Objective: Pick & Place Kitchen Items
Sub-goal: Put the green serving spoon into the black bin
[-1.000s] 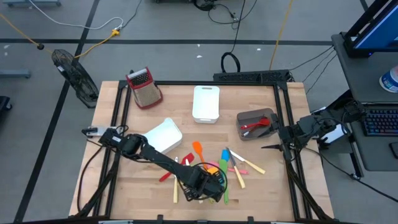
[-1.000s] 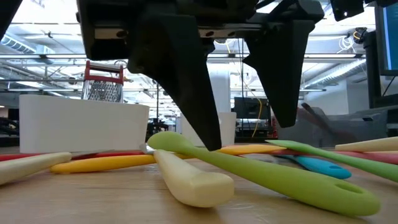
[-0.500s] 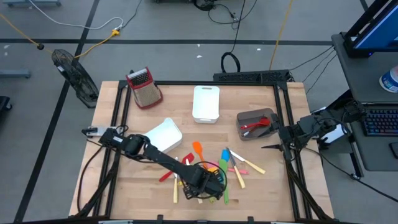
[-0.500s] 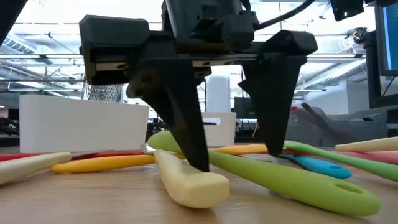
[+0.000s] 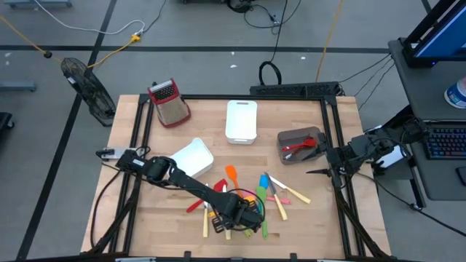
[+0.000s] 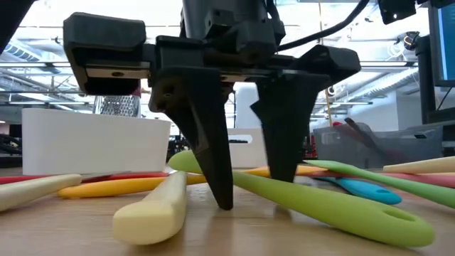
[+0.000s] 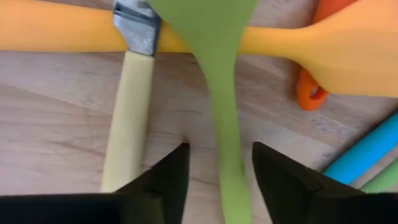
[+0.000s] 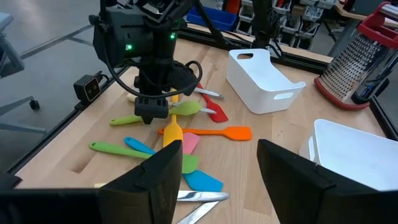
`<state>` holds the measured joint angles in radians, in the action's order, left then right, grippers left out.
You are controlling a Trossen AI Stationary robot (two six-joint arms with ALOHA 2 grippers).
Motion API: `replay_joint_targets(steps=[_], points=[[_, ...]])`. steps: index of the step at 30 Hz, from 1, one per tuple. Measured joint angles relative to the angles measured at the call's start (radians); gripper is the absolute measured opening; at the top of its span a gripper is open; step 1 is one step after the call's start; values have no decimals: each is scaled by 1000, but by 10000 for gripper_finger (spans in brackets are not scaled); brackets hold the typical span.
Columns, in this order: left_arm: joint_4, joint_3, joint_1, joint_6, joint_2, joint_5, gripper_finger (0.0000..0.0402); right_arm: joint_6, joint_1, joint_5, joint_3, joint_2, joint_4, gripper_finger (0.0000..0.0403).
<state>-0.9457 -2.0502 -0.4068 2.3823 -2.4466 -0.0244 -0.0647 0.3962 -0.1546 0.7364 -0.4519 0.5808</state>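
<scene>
My left gripper [image 5: 244, 218] [image 6: 252, 192] points down over the pile of kitchen items near the table's front edge. It is open, with one finger on either side of the handle of a green utensil [image 7: 224, 143] [image 6: 334, 210]. The left wrist view shows bare wood between each finger and the handle. A cream-handled knife [image 7: 127, 124] [image 6: 153, 213] lies flat just beside one finger. A yellow spatula [image 7: 62, 31] lies across behind them. My right gripper [image 5: 317, 172] [image 8: 217, 186] waits open and empty at the table's right edge.
Blue [image 7: 367, 155], orange, pink and red utensils lie spread around the green one. Two white bins [image 5: 241, 120] [image 5: 191, 156], a grey bin [image 5: 302, 145] holding a red utensil and a red-topped grater [image 5: 169, 102] stand farther back.
My left gripper has sunk to the table top, and its fingers have drawn closer together around the green handle. The cream handle's near end has swung across the wood toward the table's left, away from the green utensil.
</scene>
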Motion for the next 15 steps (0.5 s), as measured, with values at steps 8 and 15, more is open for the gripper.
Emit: replay_joint_targets(steps=[8, 15], points=[[-25, 0, -3, 6, -1, 30, 45, 0, 0, 0, 0, 0, 0, 201], [-35, 1, -27, 48, -1, 92, 26, 0, 0, 0, 0, 0, 0, 201]])
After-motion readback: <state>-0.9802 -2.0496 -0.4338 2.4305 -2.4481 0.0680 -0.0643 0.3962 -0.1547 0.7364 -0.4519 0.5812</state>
